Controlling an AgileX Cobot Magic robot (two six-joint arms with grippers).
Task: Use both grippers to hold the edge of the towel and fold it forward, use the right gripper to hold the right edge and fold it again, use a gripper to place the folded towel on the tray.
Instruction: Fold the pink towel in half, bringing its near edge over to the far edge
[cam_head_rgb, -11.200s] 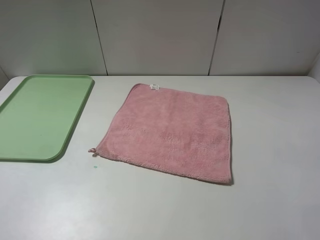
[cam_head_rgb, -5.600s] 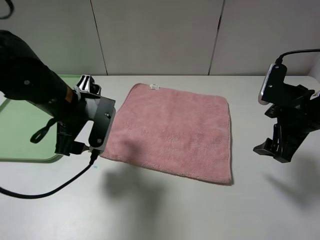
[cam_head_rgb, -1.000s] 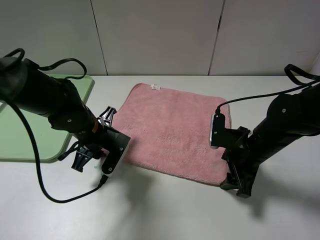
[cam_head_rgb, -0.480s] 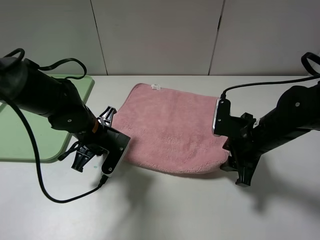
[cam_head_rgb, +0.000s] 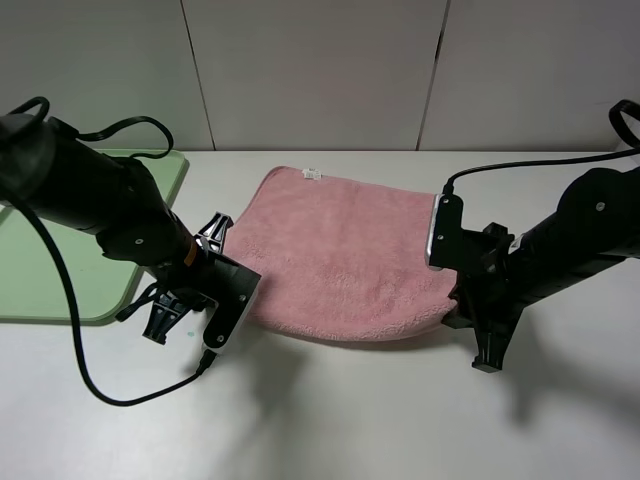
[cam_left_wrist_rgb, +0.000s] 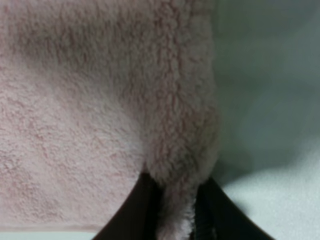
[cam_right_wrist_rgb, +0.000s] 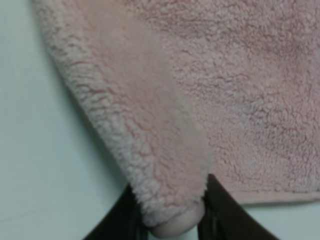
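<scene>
Two corners are pinched now, so the first fold looks basically set up. A second ago the right gripper (cam_head_rgb: 458, 318) was parked just beside the near right corner of the pink fluffy terry towel (cam_head_rgb: 345, 240), jaws apart and the cloth already curled up there. That corner is now clamped: in the right wrist view a rolled lip of pile is squeezed between the narrowed jaws. From the high camera, that end of the stitched near hem (cam_head_rgb: 340, 335) is seen raised off the white tabletop (cam_head_rgb: 350, 425) and drawn inward, with a shadow under it.

Nothing much is changed on the other side. The left gripper (cam_head_rgb: 235, 300) is kept low at the near left corner, and in its wrist view a tuft of hem is nipped between nearly closed jaws, so that grip can be counted as made too.

The rest of the towel is spread flat mid-tabletop and the far edge is undisturbed. The light green plastic tray (cam_head_rgb: 90, 318) is left well apart at the far left, partly hidden by the left arm.

With both near corners held, the hem can probably be lifted and carried forward. The right pinch is taken on a fat roll, so a slip there should be watched for.
</scene>
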